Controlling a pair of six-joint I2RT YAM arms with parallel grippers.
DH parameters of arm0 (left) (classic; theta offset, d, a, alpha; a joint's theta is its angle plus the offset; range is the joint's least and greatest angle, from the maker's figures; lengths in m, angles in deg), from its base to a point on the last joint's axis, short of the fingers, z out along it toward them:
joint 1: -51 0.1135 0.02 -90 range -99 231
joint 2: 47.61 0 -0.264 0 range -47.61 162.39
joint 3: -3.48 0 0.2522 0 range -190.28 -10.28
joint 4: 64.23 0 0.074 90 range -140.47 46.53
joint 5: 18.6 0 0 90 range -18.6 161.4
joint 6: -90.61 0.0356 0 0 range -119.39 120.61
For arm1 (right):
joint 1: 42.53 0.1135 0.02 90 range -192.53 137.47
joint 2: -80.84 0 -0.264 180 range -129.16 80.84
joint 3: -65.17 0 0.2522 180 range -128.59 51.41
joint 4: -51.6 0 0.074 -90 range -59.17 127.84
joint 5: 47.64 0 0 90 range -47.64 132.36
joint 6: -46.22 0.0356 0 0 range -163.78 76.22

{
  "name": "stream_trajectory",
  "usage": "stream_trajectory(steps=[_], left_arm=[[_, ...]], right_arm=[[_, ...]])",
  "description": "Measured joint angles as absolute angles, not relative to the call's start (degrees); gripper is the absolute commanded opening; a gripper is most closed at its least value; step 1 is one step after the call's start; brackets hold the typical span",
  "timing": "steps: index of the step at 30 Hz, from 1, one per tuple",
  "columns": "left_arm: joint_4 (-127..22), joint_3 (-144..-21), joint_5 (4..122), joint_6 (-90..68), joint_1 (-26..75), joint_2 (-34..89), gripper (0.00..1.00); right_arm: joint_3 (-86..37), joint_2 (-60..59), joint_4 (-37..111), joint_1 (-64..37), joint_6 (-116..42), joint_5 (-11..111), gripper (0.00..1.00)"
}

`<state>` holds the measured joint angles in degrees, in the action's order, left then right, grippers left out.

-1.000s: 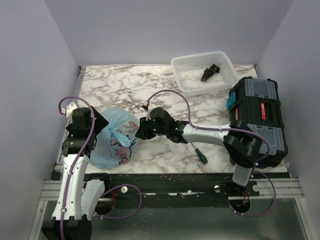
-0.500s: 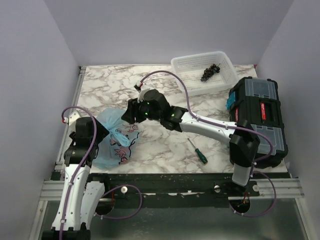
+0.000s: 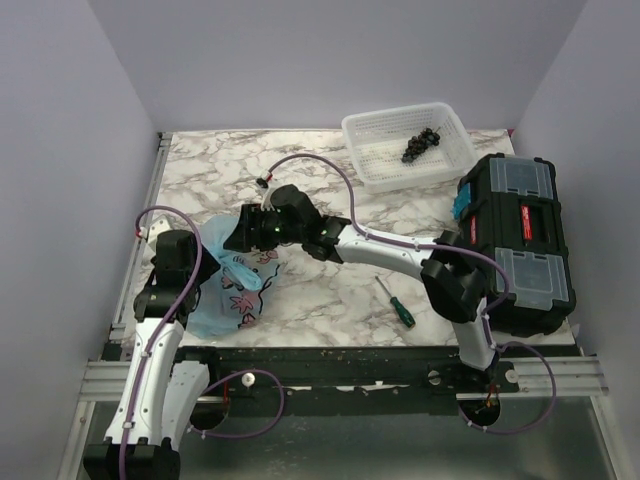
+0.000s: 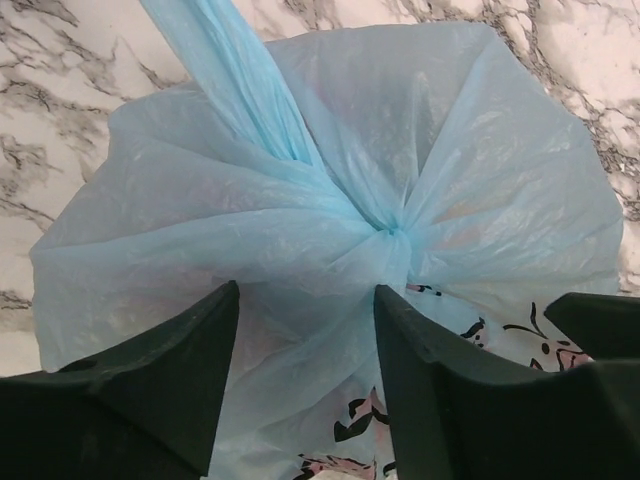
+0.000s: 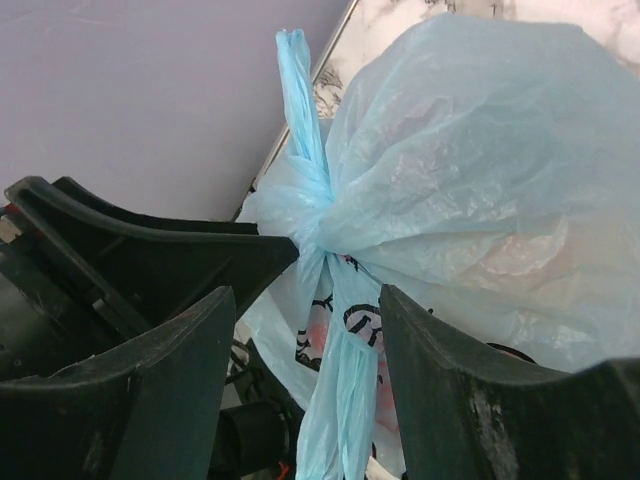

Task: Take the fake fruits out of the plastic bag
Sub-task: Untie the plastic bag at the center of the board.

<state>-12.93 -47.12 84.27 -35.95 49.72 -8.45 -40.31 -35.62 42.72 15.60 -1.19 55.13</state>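
The plastic bag (image 3: pixel 228 287) lies at the table's front left, light blue with pink and dark print, tied in a knot (image 4: pixel 392 240). The fake fruits are hidden inside it; only faint pinkish patches show through the plastic. My left gripper (image 3: pixel 192 262) is open at the bag's left side, and its fingers (image 4: pixel 150 380) straddle bunched plastic below the knot. My right gripper (image 3: pixel 245 232) is open over the bag's top. In the right wrist view a twisted bag handle (image 5: pixel 345 400) hangs between its fingers (image 5: pixel 460 400), apart from them. The bag (image 5: pixel 470 170) bulges behind.
A white lattice basket (image 3: pixel 372 130) holding a dark grape bunch (image 3: pixel 420 143) stands at the back right. A black toolbox (image 3: pixel 515 235) sits at the right edge. A green-handled screwdriver (image 3: pixel 397 303) lies near the front. The side wall is close on the left.
My right gripper has moved a little left and back, from the bag's right edge to over its top. My left gripper has shifted slightly toward the front. The bag has barely moved.
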Motion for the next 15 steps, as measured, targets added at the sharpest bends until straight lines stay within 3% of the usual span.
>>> stream_trajectory(steps=[6, 15], left_arm=[[-14.44, -46.57, 82.06, -34.29, 49.72, -8.36, 0.38], [-15.90, -46.42, 78.50, -32.39, 49.72, -8.51, 0.43]], right_arm=[[-40.16, -36.30, 43.20, 15.60, 6.53, 54.61, 0.63], [-41.41, -40.19, 43.29, 15.89, 14.86, 52.18, 0.62]])
